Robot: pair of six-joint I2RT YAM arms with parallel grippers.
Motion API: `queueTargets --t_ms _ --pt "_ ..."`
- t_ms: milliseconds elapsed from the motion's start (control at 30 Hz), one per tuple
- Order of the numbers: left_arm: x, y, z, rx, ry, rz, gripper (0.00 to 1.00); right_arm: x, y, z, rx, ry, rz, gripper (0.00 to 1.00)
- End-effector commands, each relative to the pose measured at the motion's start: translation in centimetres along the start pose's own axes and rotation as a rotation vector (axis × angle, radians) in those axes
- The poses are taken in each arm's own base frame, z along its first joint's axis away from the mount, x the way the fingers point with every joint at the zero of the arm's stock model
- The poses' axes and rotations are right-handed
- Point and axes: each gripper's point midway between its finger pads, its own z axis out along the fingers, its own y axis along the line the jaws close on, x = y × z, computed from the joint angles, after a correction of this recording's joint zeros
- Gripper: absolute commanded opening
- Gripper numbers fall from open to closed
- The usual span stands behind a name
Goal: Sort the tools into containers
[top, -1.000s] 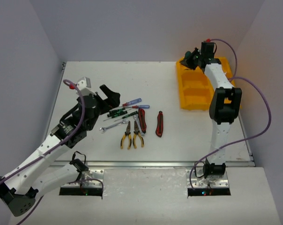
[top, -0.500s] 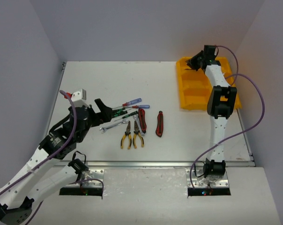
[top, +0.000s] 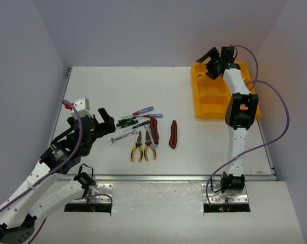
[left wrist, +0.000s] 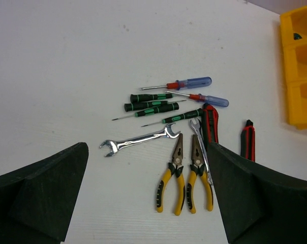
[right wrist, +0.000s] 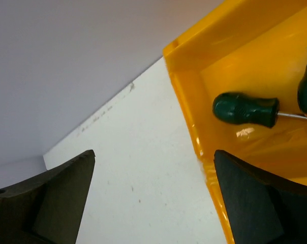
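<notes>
The tools lie in a cluster mid-table: two blue-handled screwdrivers [top: 143, 110], green-handled screwdrivers [top: 128, 121], a silver wrench [top: 120, 137], two yellow-handled pliers [top: 143, 147] and two red-and-black cutters [top: 173, 133]. My left gripper [top: 105, 119] hovers open just left of them; its wrist view shows the wrench [left wrist: 138, 140] and pliers [left wrist: 184, 178] between the spread fingers [left wrist: 41, 193]. My right gripper [top: 213, 60] stands open and empty over the far-left corner of the yellow tray [top: 196, 99]. A green-handled screwdriver [right wrist: 245, 109] lies loose in that far compartment of the containers [right wrist: 194, 117].
White walls close the table in at the left, back and right. The tray sits at the far right, near the right edge. A second wrench [left wrist: 200, 145] lies partly across the right-hand pliers and against a cutter [left wrist: 210, 124].
My right gripper has opened and sunk slightly at the tray's far corner. My left arm has drawn back toward the near left, away from the tool cluster, still open.
</notes>
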Motion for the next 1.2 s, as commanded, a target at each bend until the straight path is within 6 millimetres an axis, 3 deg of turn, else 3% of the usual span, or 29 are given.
queueTargets --t_ms 0,33,100,167,233,267,333,400,467,500,567,633,667,733,967,1167 --pt "-2.7 2.6 -0.8 -0.160 -0.082 0.023 1.00 1.5 12.9 -9.9 -0.205 -0.029 -0.412 0.99" --pt "-3.0 3.3 -0.8 -0.200 -0.101 0.024 1.00 2.3 13.0 -11.6 -0.173 -0.031 -0.512 0.99" --pt "-3.0 3.9 -0.6 -0.231 -0.125 0.009 1.00 7.9 12.6 -13.0 -0.114 0.058 -0.656 0.99" --pt "-2.0 3.1 0.2 -0.183 -0.112 0.009 1.00 11.2 12.3 -14.9 -0.089 0.101 -0.825 0.99" --pt "-1.7 2.8 0.6 -0.162 -0.097 0.030 1.00 15.1 13.2 -17.2 -0.143 0.158 -0.954 0.99" --pt "-1.7 2.9 0.7 -0.170 -0.094 0.032 1.00 15.9 12.1 -16.9 -0.132 0.185 -0.990 0.99" --pt "-1.3 3.0 1.2 -0.182 -0.076 0.049 1.00 20.1 11.1 -17.6 -0.176 0.268 -1.090 0.97" --pt "-0.9 2.5 1.6 -0.159 -0.059 0.067 1.00 22.1 10.9 -17.4 -0.220 0.294 -1.143 0.93" --pt "-0.7 2.2 1.9 -0.148 -0.045 0.076 1.00 24.5 11.4 -17.0 -0.302 0.327 -1.192 0.79" --pt "-0.6 2.2 1.9 -0.148 -0.043 0.077 1.00 25.5 11.8 -17.0 -0.356 0.342 -1.197 0.66" --pt "-0.5 2.2 1.9 -0.149 -0.042 0.078 1.00 27.5 12.1 -15.7 -0.443 0.366 -1.269 0.55" --pt "-0.6 2.3 1.8 -0.146 -0.048 0.073 1.00 28.7 12.0 -13.9 -0.459 0.338 -1.340 0.53" --pt "-0.7 2.3 1.7 -0.143 -0.051 0.071 1.00 29.2 12.6 -13.4 -0.475 0.320 -1.375 0.56" --pt "-0.7 2.2 1.7 -0.134 -0.053 0.069 1.00 29.6 11.9 -11.5 -0.442 0.292 -1.453 0.65" --pt "-0.4 1.9 1.8 -0.118 -0.044 0.080 1.00 31.0 10.9 -5.0 -0.380 0.301 -1.576 0.67" --pt "-0.3 1.5 1.9 -0.096 -0.036 0.087 1.00 32.4 9.8 -3.1 -0.401 0.350 -1.634 0.67"
